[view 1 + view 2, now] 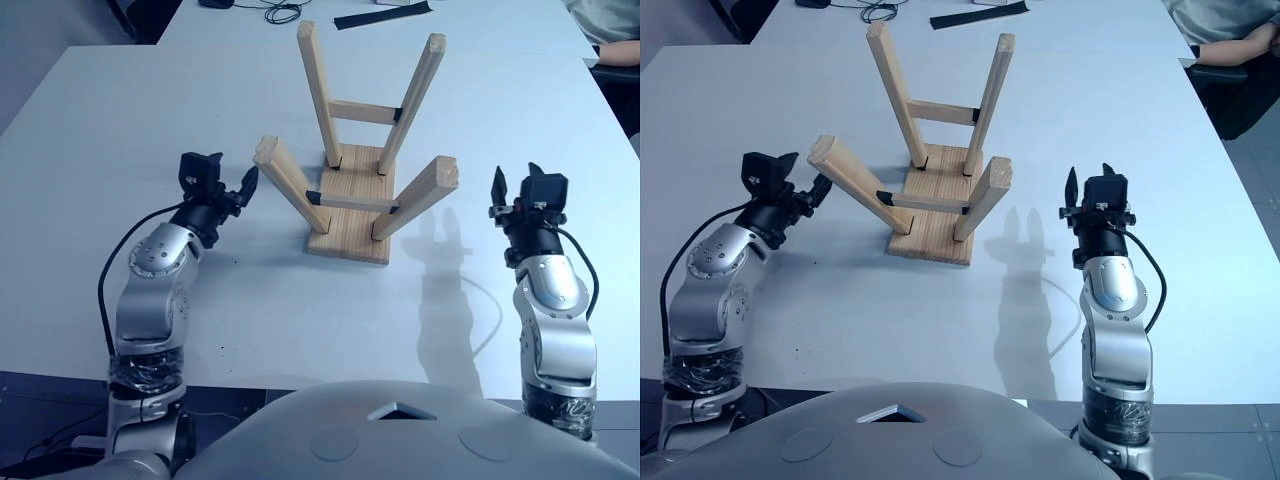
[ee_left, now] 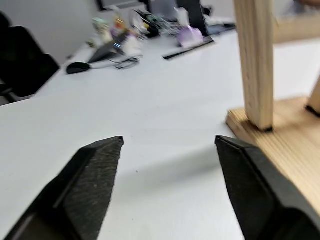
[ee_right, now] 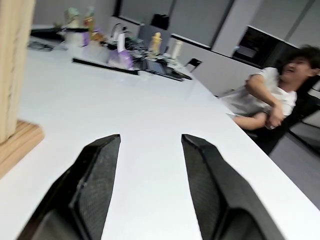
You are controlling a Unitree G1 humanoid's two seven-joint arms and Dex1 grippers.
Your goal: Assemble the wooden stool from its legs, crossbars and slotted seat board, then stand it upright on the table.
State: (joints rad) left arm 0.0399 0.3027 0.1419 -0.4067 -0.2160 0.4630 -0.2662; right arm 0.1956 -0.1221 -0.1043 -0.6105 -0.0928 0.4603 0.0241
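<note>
The wooden stool stands upside down at the table's middle, its slotted seat board [image 1: 347, 222] flat on the surface. Several legs point upward, the far pair [image 1: 320, 95] nearly upright and the near pair [image 1: 288, 183] splayed outward. One crossbar [image 1: 362, 112] joins the far legs and another [image 1: 352, 202] joins the near ones. My left gripper [image 1: 238, 190] is open just left of the near left leg, touching nothing. In the left wrist view a leg [image 2: 255, 60] and the seat board [image 2: 287, 145] lie beyond the open gripper [image 2: 170, 142]. My right gripper [image 1: 515, 185] is open and empty, to the right of the stool.
A black strip [image 1: 383, 15] and dark cables [image 1: 280, 10] lie at the table's far edge. A thin cable [image 1: 490, 320] shadow curves on the table near my right arm. Bare white tabletop [image 1: 120, 130] surrounds the stool on both sides.
</note>
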